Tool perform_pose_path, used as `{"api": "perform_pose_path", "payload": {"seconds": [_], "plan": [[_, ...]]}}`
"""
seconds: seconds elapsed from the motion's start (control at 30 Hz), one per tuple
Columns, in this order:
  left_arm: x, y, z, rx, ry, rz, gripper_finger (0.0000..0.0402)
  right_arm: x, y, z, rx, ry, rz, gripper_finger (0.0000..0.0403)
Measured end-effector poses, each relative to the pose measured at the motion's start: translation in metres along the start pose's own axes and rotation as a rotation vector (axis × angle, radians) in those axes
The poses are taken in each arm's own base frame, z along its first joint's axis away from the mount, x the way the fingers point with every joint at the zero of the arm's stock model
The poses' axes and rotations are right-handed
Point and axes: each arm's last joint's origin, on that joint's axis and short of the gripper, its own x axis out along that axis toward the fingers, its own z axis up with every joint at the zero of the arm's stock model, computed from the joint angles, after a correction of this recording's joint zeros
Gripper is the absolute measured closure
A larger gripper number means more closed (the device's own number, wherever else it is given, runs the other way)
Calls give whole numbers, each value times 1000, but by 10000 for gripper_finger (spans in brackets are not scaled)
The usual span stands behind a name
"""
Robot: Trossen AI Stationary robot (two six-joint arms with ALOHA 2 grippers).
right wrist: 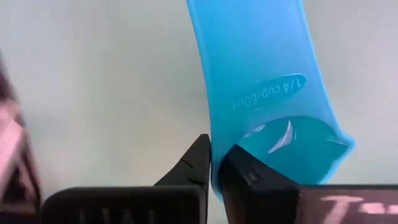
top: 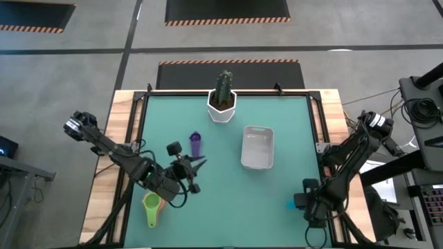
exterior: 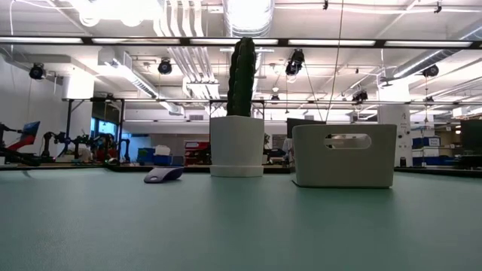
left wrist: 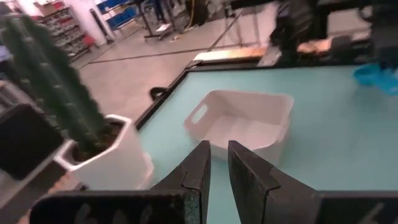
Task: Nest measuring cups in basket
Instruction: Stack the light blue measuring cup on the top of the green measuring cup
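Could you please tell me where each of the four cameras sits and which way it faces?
High: overhead, looking straight down; both arms show.
Low: table height, looking level at the cactus pot and basket; no arm shows.
Left wrist: over the table, facing basket and cactus pot past nearly shut jaws.
Right wrist: close above the blue cup, jaws pinching its rim.
Shared: the basket appears in high, low, left wrist.

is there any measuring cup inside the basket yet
No, in the high view the basket holds nothing, while the purple cup lies on the mat beside it and the green cup lies near the left gripper.
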Motion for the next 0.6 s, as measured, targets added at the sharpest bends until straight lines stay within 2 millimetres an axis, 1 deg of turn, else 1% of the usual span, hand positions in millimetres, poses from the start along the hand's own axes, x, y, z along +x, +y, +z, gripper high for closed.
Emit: {"api": "perform_pose_path", "payload": {"seconds": [0.07, 0.17, 0.33, 0.4, 0.5, 0.6], "plan": [[2, -10, -2, -20, -6, -41, 364, -9, 3, 9, -22, -80, -4, 392], [7, -28, -9, -29, 10, -143, 364, -22, 4, 29, -58, -208, -36, 392], [16, -49, -22, -76, 34, -209, 364, -37, -1, 72, -161, -338, -130, 392], [19, -52, -25, -116, 50, -215, 363, -39, -4, 91, -219, -383, -221, 392], [19, -55, -27, -175, 80, -263, 356, -38, -9, 115, -312, -437, -410, 392], [19, -57, -28, -238, 115, -322, 336, -37, -7, 138, -379, -483, -608, 392]]}}
